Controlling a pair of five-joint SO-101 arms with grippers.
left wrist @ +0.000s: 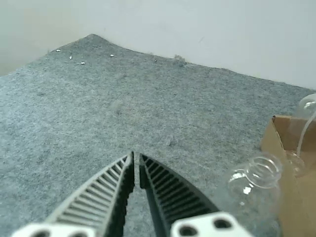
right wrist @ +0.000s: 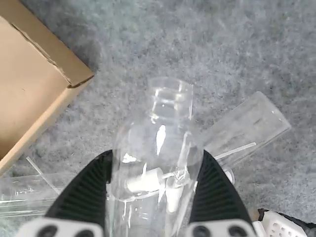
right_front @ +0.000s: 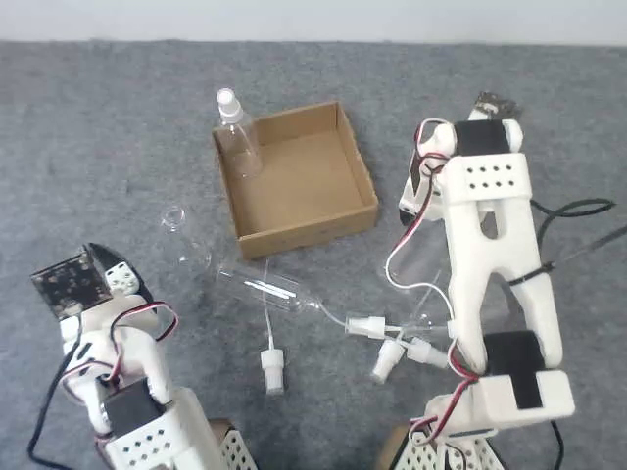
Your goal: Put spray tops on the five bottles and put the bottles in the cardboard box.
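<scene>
- My left gripper (left wrist: pixel 136 157) is raised over the near left of the grey mat (right_front: pixel 118 117). Its pincer is narrow, with only a slit between the ribbed fingers (left wrist: pixel 108 190), and nothing is in it.
- Just ahead of it to the right, an uncapped bottle (right_front: pixel 181 235) stands upright on the mat, close to the box's near left corner but apart from it.
- The cardboard box (right_front: pixel 358 162) lies open at the middle. One capped bottle (right_front: pixel 238 132) stands inside at its far left corner, spray top on.
- In front of the box, a lying bottle (right_front: pixel 260 284) rests on its side, neck pointing right.
- Nearer to me, a single spray top (right_front: pixel 272 370) lies with its thin tube running up towards that bottle.
- Right of it, more spray tops (right_front: pixel 387 360) lie bunched together beside the right arm's base.
- My right gripper (right wrist: pixel 157 158) is clamped around a clear bottle (right wrist: pixel 170 106) with no top, its neck pointing away past the box's corner.
- A second bottle (right wrist: pixel 247 123) lies on the mat just beside the held one; I can't tell whether they touch.
</scene>
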